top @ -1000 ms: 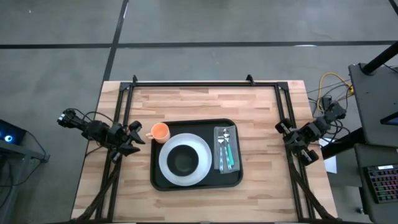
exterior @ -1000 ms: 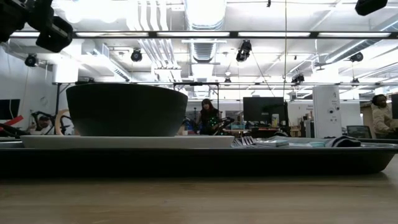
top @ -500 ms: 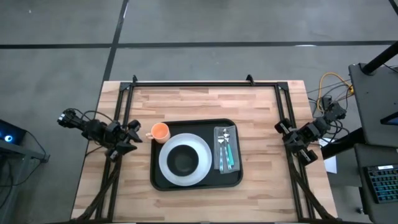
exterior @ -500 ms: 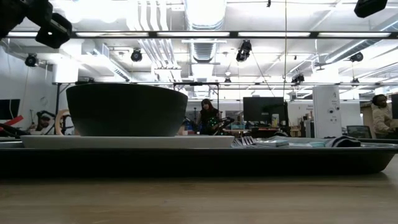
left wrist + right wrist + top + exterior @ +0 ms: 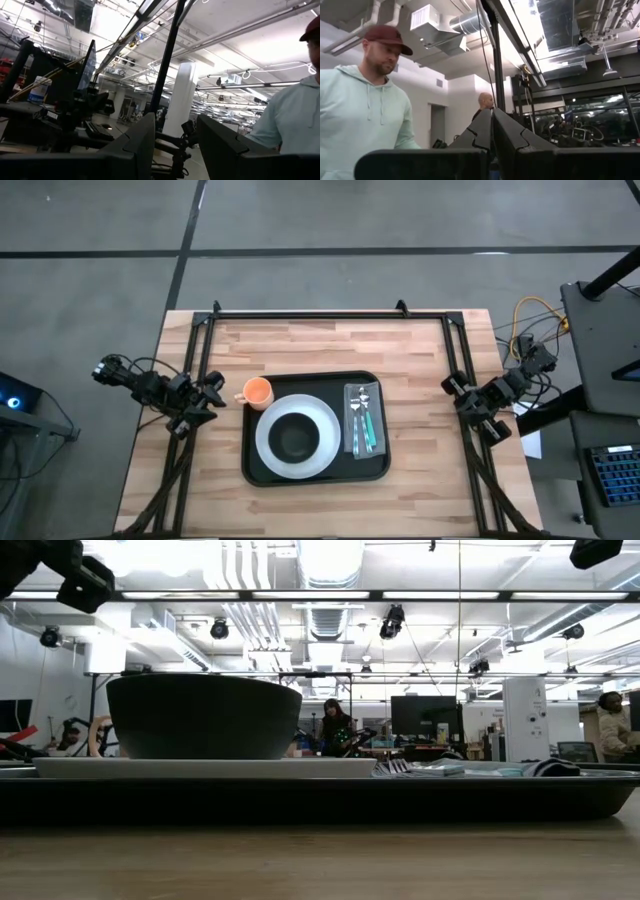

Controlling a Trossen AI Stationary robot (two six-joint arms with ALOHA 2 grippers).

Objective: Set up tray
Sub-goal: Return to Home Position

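1. In the high view we see the tray [image 5: 372, 471] mid-table. It holds a white plate [image 5: 266, 442] with a dark bowl [image 5: 296, 436], and a grey napkin [image 5: 348, 446] under cutlery [image 5: 362, 415]. An orange cup [image 5: 258, 391] stands just inside its rim.
2. The low view adds only the bowl's side profile.
3. The left gripper [image 5: 211, 393] is at the table's left edge. Its wrist view shows the jaws parted and empty.
4. The right gripper [image 5: 454, 389] is at the right edge, jaws pressed together and empty.

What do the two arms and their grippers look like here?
The left arm and right arm are dark, slim and jointed, with thin black cables looping beside them. The left gripper and right gripper each have two dark, flat fingers with notched, angular edges. No markings show.
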